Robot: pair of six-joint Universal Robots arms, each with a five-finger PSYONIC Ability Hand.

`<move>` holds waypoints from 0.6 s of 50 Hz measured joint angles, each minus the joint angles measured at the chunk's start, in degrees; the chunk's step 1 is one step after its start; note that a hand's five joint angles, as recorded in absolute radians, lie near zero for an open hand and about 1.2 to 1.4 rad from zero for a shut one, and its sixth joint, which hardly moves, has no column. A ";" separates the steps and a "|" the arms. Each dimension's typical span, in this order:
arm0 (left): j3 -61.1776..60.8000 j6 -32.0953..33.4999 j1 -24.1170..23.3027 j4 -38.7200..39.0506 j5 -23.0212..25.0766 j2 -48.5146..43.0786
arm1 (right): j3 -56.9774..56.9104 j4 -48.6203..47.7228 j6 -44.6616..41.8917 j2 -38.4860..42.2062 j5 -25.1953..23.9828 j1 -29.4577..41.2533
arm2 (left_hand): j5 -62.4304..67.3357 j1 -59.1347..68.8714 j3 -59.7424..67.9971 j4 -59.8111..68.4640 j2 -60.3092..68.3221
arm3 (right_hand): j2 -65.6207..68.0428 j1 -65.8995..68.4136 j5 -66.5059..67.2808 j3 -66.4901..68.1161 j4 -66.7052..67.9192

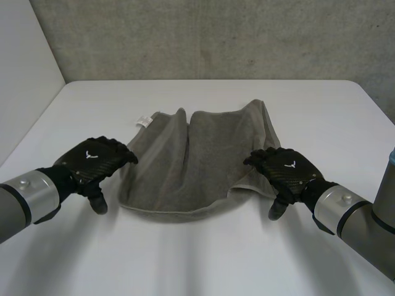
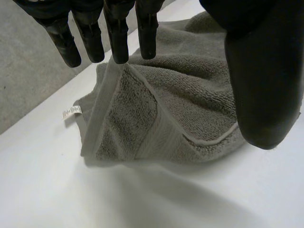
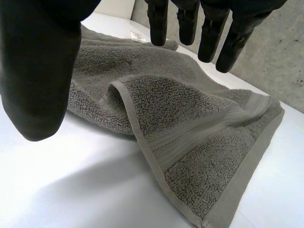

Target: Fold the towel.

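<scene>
Lying rumpled, towel (image 1: 197, 160) between left hand (image 1: 92, 159) and right hand (image 1: 285, 168).

- A white bench (image 1: 203, 259) with rounded far corners carries everything.
- A grey towel (image 1: 197, 163) lies rumpled at its middle, a small white label (image 1: 144, 121) at one far corner.

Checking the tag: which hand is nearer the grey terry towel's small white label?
Left. The left hand is near the white label, at that end of the grey towel; the right hand is opposite.
</scene>
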 measured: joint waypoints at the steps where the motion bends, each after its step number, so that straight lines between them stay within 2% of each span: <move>1: -0.22 0.13 -0.12 0.83 0.03 -0.11 | 0.00 0.01 0.00 0.00 0.00 0.01 | 0.00 0.00 0.00 0.00 0.00 | 0.00 0.00 0.00 0.00 0.00; 15: -1.74 2.62 -0.33 10.71 1.10 -3.31 | 0.17 0.08 -0.01 0.00 0.00 0.03 | 0.00 0.00 0.00 0.00 0.00 | 0.00 0.00 0.00 0.00 0.00; 21: -1.43 10.39 -0.64 11.48 4.01 -5.21 | 0.33 0.07 -0.01 0.00 0.00 0.01 | 1.64 0.01 0.00 0.00 0.16 | 0.00 0.00 0.00 -0.01 0.00; 30: -1.10 23.23 -1.50 11.15 5.03 -7.71 | 0.45 0.07 -0.01 0.00 -0.08 -0.10 | 3.81 0.06 0.00 0.00 1.30 | 0.00 0.00 0.00 0.00 0.00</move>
